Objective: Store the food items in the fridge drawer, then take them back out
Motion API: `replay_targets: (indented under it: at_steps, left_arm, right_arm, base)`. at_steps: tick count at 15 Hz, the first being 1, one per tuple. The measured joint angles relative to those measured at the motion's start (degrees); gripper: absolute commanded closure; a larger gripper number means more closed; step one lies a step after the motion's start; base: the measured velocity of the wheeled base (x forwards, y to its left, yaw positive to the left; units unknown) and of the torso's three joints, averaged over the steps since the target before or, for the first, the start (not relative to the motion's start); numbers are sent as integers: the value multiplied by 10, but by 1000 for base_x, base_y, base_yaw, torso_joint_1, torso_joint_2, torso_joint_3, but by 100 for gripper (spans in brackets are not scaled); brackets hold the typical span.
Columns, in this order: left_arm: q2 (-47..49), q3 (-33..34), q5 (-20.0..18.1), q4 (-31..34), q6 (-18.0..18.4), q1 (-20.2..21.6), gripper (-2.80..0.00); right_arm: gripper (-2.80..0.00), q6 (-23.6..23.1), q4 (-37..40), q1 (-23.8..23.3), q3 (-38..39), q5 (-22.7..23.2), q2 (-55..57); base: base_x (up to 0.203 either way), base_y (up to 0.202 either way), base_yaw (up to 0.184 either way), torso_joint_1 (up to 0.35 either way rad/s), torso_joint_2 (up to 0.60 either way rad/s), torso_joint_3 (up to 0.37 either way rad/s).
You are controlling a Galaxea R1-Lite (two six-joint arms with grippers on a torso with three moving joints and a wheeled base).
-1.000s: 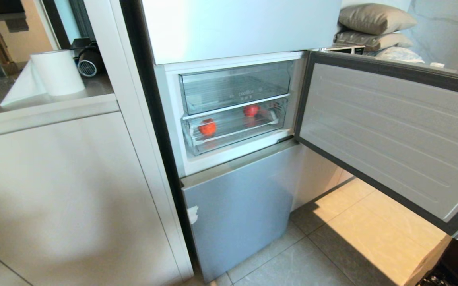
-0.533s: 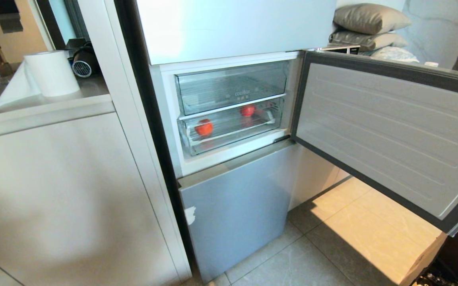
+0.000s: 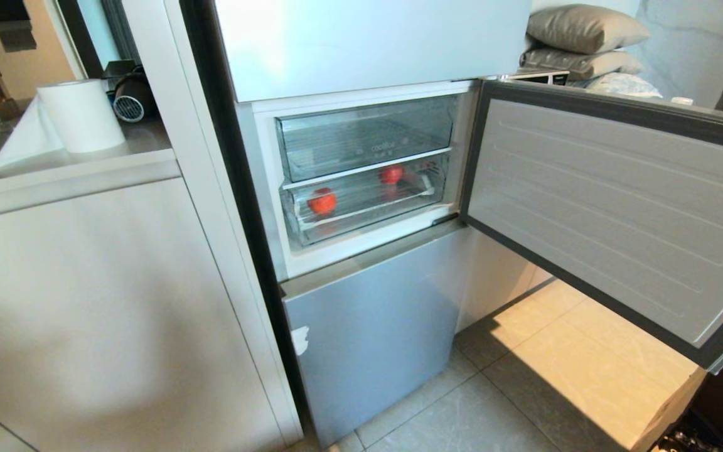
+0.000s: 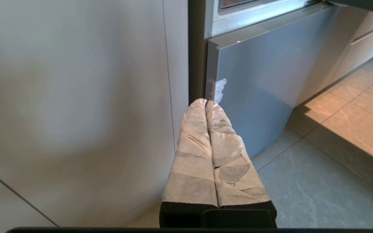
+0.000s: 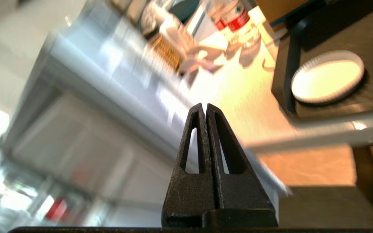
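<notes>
Two glossy red food items lie in the fridge drawer (image 3: 361,225), the lower clear drawer of the open middle compartment. One fruit (image 3: 322,202) is at its left front, the other (image 3: 391,174) further back on the right. Neither gripper shows in the head view. My left gripper (image 4: 206,102) is shut and empty, its taped fingers held low by the corner of the grey lower fridge door (image 4: 254,81). My right gripper (image 5: 205,105) is also shut and empty, its black fingers aimed past the edge of the open fridge door (image 5: 115,81).
The compartment door (image 3: 619,213) stands swung out to the right over the tiled floor (image 3: 524,389). A clear lettered bin (image 3: 368,135) sits above the drawer. White cabinets (image 3: 85,301) with a paper roll (image 3: 82,116) stand left. A white plate (image 5: 327,79) lies on a dark table.
The whole head view slid slightly left a second ago, a camera shift, and has held still since. Both fruits lie where they were in the drawer.
</notes>
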Motion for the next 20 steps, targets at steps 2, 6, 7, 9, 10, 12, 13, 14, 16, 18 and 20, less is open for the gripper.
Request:
replay_targets:
  at_steps: [2, 6, 7, 9, 10, 12, 13, 14, 16, 18, 20]
  left_arm:
    - [0, 0, 0, 0, 0, 0, 0]
    - [0, 0, 0, 0, 0, 0, 0]
    - [0, 0, 0, 0, 0, 0, 0]
    - [0, 0, 0, 0, 0, 0, 0]
    - [0, 0, 0, 0, 0, 0, 0]
    - [0, 0, 0, 0, 0, 0, 0]
    - [0, 0, 0, 0, 0, 0, 0]
    - [0, 0, 0, 0, 0, 0, 0]
    - [0, 0, 0, 0, 0, 0, 0]
    - [0, 0, 0, 0, 0, 0, 0]
    - [0, 0, 0, 0, 0, 0, 0]
  right_arm:
    - [0, 31, -6, -17, -71, 11, 78]
    - [0, 93, -3, -26, -187, 81, 184]
    - [0, 102, 8, -28, -206, 119, 203]
    - [0, 118, 50, -29, -228, 197, 225]
    - [0, 126, 77, -29, -233, 239, 229]
    - [0, 139, 106, -32, -224, 305, 215]
    - [0, 147, 109, -37, -210, 328, 193]
    - [0, 155, 109, -44, -198, 345, 163]
    - [0, 186, 101, -61, -186, 368, 85]
    - [0, 228, 91, -75, -200, 375, -1]
    - [0, 254, 84, -81, -240, 334, -72]
  base:
    - [0, 0, 0, 0, 0, 0]
    - [0, 0, 0, 0, 0, 0]
    - [0, 0, 0, 0, 0, 0]
    - [0, 0, 0, 0, 0, 0]
    - [0, 0, 0, 0, 0, 0]
    - [0, 0, 0, 0, 0, 0]
    - [0, 0, 0, 0, 0, 0]
    - [0, 0, 0, 0, 0, 0]
    - [0, 0, 0, 0, 0, 0]
    - [0, 0, 0, 0, 0, 0]
    - [0, 0, 0, 0, 0, 0]
